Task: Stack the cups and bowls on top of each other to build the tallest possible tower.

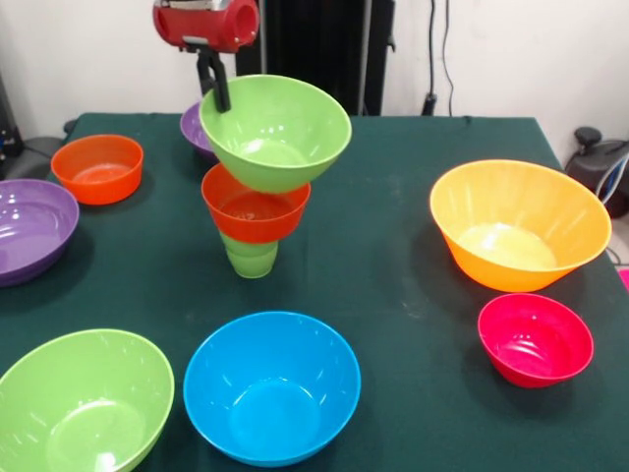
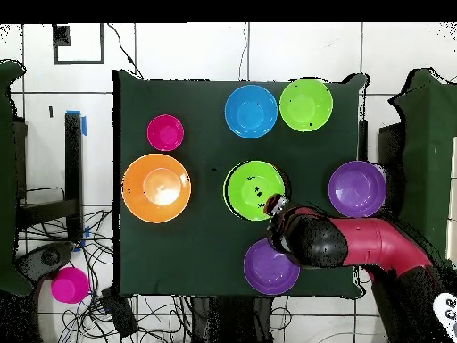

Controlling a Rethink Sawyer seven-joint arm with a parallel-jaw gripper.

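The tower (image 1: 256, 206) stood near the middle of the green table (image 1: 393, 256): a light-green cup (image 1: 252, 258) at the base, a small orange-red bowl (image 1: 255, 208) seated in it, and a lime-green bowl (image 1: 276, 131) held above it, tilted toward the camera in the front view. The gripper (image 1: 216, 90) reached down from the red arm (image 2: 375, 246) to the held bowl's rim at its 10 o'clock edge, one dark finger (image 1: 218, 87) lying against the rim; it was clamped on the rim. Taking the tower as the dial's centre in the front view, a purple bowl (image 1: 195, 128) sat just behind at 11 o'clock, a second small orange-red bowl (image 1: 97, 168) at 10, a larger purple bowl (image 1: 29, 228) at 9, another lime-green bowl (image 1: 84, 401) at 7, the blue bowl (image 1: 271, 386) at 6, the pink-red bowl (image 1: 536, 339) at 4 and the large orange bowl (image 1: 519, 224) at 3.
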